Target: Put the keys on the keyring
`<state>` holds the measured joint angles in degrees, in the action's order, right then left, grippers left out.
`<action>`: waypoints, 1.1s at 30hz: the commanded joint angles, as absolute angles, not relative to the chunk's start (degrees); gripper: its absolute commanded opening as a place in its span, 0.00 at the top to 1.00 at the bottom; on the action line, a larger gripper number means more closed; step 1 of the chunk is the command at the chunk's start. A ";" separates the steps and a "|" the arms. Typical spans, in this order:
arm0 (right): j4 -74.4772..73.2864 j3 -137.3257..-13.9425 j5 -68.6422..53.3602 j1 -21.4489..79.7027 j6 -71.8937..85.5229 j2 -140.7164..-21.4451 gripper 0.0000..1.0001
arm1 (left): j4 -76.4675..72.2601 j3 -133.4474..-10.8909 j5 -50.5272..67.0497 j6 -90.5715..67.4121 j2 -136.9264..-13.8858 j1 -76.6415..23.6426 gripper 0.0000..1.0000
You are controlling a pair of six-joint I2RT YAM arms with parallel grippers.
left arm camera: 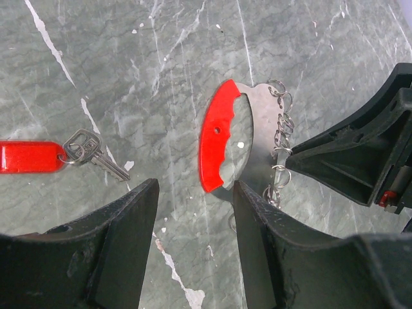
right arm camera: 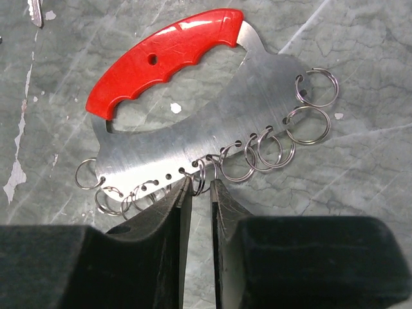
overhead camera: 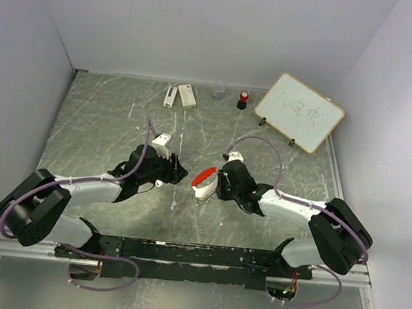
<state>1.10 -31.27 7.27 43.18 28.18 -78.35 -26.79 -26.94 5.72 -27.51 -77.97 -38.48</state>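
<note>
The keyring (right arm camera: 193, 122) is a curved steel plate with a red grip (right arm camera: 161, 58), lying flat with several thin silver rings along its edge. My right gripper (right arm camera: 201, 182) is closing on one of the middle rings, a finger on each side of it. My left gripper (left arm camera: 195, 187) is open and empty, with its right fingertip beside the lower end of the keyring's (left arm camera: 248, 135) red grip. A silver key (left arm camera: 96, 154) on a red tag (left arm camera: 29, 156) lies on the table to its left. A silver key tip (right arm camera: 35, 11) shows at the right wrist view's top edge.
From above, both grippers meet at the keyring (overhead camera: 205, 180) in the middle of the green marble table. Along the back wall stand a small whiteboard (overhead camera: 299, 112), a red-capped black cylinder (overhead camera: 243, 99), a clear cup (overhead camera: 218, 92) and two white items (overhead camera: 187, 96).
</note>
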 commanded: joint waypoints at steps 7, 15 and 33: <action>3.70 -30.74 7.35 42.98 27.82 -78.47 1.00 | -28.00 -27.21 4.50 -27.07 -77.48 -38.93 0.39; 5.64 -31.77 12.33 43.00 19.87 -76.55 1.00 | -27.69 -28.47 4.11 -26.65 -77.42 -38.93 0.39; 10.05 -33.14 11.36 43.02 16.33 -72.53 1.00 | -30.81 -26.01 6.46 -26.44 -74.54 -38.92 0.39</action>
<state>7.35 -31.29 11.14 43.18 16.88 -74.06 -27.33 -26.76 5.17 -27.40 -75.94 -38.46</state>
